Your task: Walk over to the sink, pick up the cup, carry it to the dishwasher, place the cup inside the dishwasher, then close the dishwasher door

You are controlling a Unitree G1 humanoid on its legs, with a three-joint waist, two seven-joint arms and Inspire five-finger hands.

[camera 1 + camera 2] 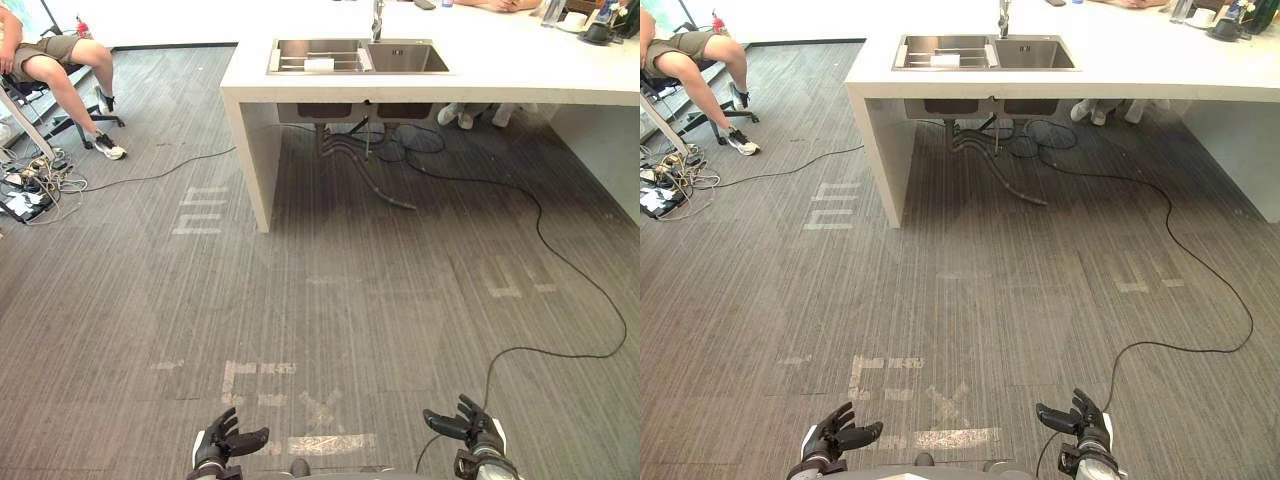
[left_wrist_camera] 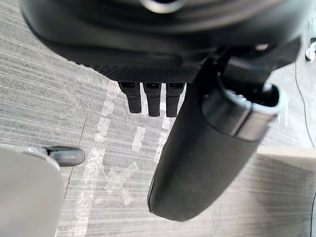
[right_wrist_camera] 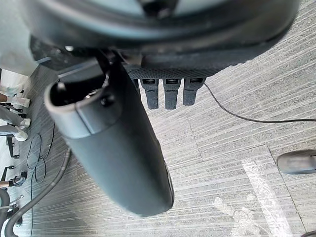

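Well, nearest of all, the left robot hand [image 1: 225, 440] and the right robot hand [image 1: 470, 425] hang low with fingers spread and relaxed, both holding nothing. A wide stretch of floor [image 1: 350, 300], crossed by worn tape marks [image 1: 260, 372], lies between them and the worktop [image 1: 520, 70], so the walk is all still to do.

The likely trouble lies at the far end of it. A grey hose [image 1: 385, 190] trails out on the floor from under the sink [image 1: 405, 58], right where feet would stop, and could catch a step. The worktop's left leg [image 1: 255, 160] could be clipped by drifting left. A small white thing on the rack in the left basin is probably the cup [image 1: 318, 64], though it is too small to be sure. A reach made from too far back could tip it or miss.

A person [image 1: 60, 60] sits well off to the left.
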